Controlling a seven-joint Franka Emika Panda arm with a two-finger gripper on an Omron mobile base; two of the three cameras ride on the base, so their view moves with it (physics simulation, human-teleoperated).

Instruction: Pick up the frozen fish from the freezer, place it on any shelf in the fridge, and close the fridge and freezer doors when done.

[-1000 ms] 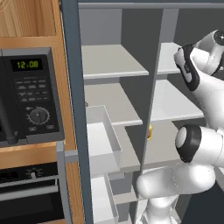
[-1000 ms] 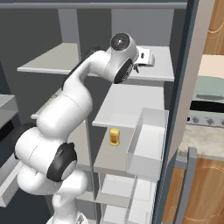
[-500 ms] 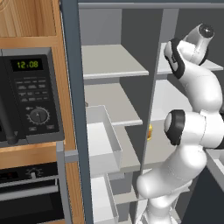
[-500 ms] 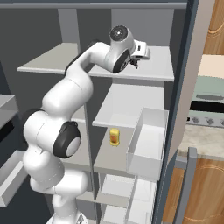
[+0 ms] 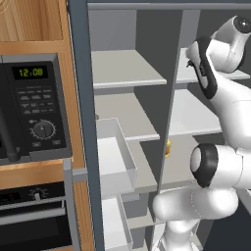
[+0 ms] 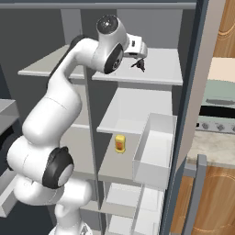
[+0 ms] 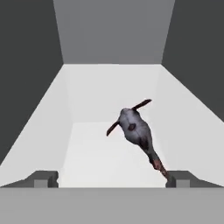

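The frozen fish [image 7: 135, 129] is over the front part of the top shelf [image 6: 161, 69] in the fridge [image 6: 156, 27]. It lies between the parted jaws of the gripper [image 7: 111, 180] and neither jaw holds it, though its tail reaches down towards the right fingertip [image 7: 178, 179]. Whether it lies flat on the board I cannot tell. From the right base view the hand hangs just above the shelf's front edge, well clear of the upright divider that parts this half from the freezer [image 6: 27, 41]. Two shelves down, a small yellow jar [image 6: 120, 143] stands well back from the front edge, and a white door bin [image 6: 153, 151] juts out beside it on the open door. A black microwave [image 5: 34, 112] sits in the wooden cabinets to the left. Compared with a second ago, the arm's upper joints stand higher and the hand has drawn back slightly towards the divider, while the jar and bin are where they were.
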